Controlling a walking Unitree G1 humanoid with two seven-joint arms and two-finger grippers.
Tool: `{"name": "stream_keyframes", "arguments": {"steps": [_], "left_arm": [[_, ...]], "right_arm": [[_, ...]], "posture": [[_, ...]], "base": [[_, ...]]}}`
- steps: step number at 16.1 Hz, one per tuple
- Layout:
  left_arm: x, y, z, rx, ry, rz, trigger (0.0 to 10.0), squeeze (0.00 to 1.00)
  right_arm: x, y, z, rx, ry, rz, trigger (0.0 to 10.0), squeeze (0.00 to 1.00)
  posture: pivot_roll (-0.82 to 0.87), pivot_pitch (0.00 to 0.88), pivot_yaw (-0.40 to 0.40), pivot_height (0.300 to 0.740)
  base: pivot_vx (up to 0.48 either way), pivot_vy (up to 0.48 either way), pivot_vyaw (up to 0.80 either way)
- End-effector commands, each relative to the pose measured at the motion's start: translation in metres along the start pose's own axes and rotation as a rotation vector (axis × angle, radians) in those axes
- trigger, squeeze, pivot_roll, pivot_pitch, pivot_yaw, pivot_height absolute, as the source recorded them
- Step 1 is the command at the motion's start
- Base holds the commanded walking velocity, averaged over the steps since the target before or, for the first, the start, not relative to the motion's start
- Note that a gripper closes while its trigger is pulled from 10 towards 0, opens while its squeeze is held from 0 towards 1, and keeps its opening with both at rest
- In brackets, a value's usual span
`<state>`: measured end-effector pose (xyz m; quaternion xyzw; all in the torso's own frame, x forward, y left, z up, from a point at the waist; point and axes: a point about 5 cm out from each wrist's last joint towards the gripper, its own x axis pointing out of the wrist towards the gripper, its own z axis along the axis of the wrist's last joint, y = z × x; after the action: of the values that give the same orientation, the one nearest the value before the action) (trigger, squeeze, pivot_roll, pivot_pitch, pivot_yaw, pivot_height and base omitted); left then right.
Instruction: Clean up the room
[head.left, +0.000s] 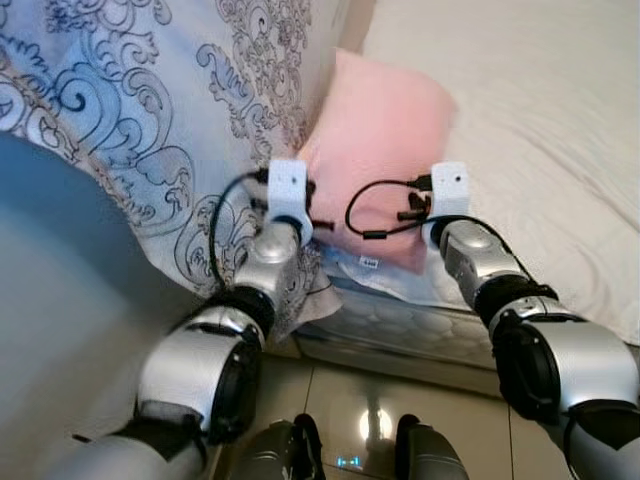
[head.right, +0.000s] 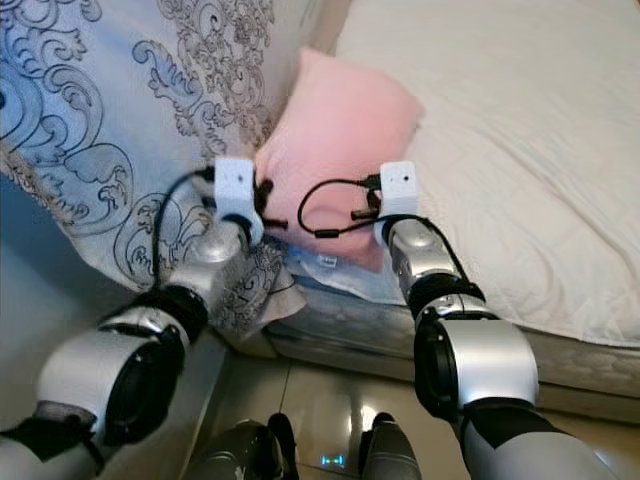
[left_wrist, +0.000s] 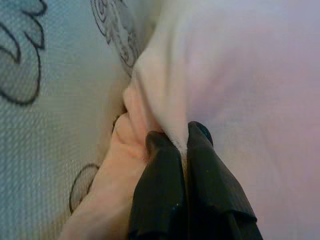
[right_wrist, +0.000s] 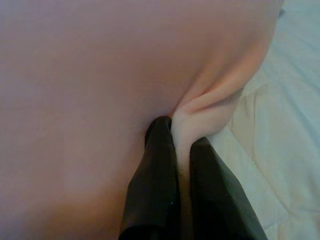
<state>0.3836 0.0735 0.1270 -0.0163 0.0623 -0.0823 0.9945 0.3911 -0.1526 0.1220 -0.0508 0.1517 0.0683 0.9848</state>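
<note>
Left gripper (left_wrist: 182, 145) and right gripper (right_wrist: 182, 137) each pinch a fold of the pink pillow (head.left: 385, 150), fingers clamped, probably to lift it evenly off the bed (head.left: 540, 130).

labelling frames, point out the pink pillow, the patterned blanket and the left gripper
pink pillow (head.left: 385, 140), left eye view, middle of its face
patterned blanket (head.left: 150, 110), left eye view, scroll-printed fabric left of the pillow
left gripper (left_wrist: 182, 145), left wrist view, fingertips pinching the pillow's edge
</note>
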Motion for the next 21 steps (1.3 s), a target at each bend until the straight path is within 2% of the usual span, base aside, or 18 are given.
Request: {"name": "stream_keyframes", "arguments": {"steps": [1, 2, 4, 8, 10, 12, 16, 21], "left_arm": [[-0.005, -0.001, -0.018, 0.025, 0.065, -0.004, 10.0, 0.0], [-0.008, -0.013, -0.024, 0.025, 0.072, -0.053, 10.0, 0.0], [-0.008, -0.018, -0.021, 0.023, 0.05, -0.069, 10.0, 0.0], [-0.003, -0.008, -0.011, 0.002, 0.048, -0.015, 10.0, 0.0], [-0.002, -0.008, -0.007, 0.008, 0.031, -0.024, 10.0, 0.0], [0.001, -0.006, 0.003, 0.006, -0.006, -0.016, 10.0, 0.0], [0.002, -0.004, 0.002, 0.019, 0.029, -0.006, 10.0, 0.0], [0.005, -0.004, 0.02, 0.024, -0.054, -0.019, 10.0, 0.0]], "right_arm": [[-0.002, -0.001, -0.011, -0.025, 0.038, -0.003, 10.0, 0.0], [-0.003, -0.004, -0.014, -0.035, 0.045, -0.009, 10.0, 0.0], [-0.003, -0.006, -0.012, -0.075, 0.032, -0.003, 10.0, 0.0], [-0.003, -0.007, -0.01, -0.1, 0.014, -0.003, 10.0, 0.0], [-0.003, -0.008, -0.008, -0.106, 0.002, -0.008, 10.0, 0.0], [-0.003, -0.013, 0.003, -0.102, -0.042, -0.026, 10.0, 0.0], [-0.003, -0.016, 0.005, -0.108, -0.052, -0.035, 10.0, 0.0], [-0.002, -0.012, 0.024, -0.148, -0.143, -0.033, 10.0, 0.0]], "posture": [[-0.08, 0.224, 0.115, 0.74], [-0.09, 0.225, 0.116, 0.74], [-0.09, 0.222, 0.119, 0.74], [-0.09, 0.22, 0.119, 0.74], [-0.08, 0.217, 0.117, 0.74], [-0.09, 0.208, 0.114, 0.74], [-0.09, 0.195, 0.114, 0.74], [-0.09, 0.172, 0.114, 0.74]], "base": [[0.0, 0.0, 0.0], [0.0, 0.0, 0.0], [0.0, 0.0, 0.0], [0.0, 0.0, 0.0], [0.0, 0.0, 0.0], [0.0, 0.0, 0.0], [0.0, 0.0, 0.0], [0.0, 0.0, 0.0]]}}
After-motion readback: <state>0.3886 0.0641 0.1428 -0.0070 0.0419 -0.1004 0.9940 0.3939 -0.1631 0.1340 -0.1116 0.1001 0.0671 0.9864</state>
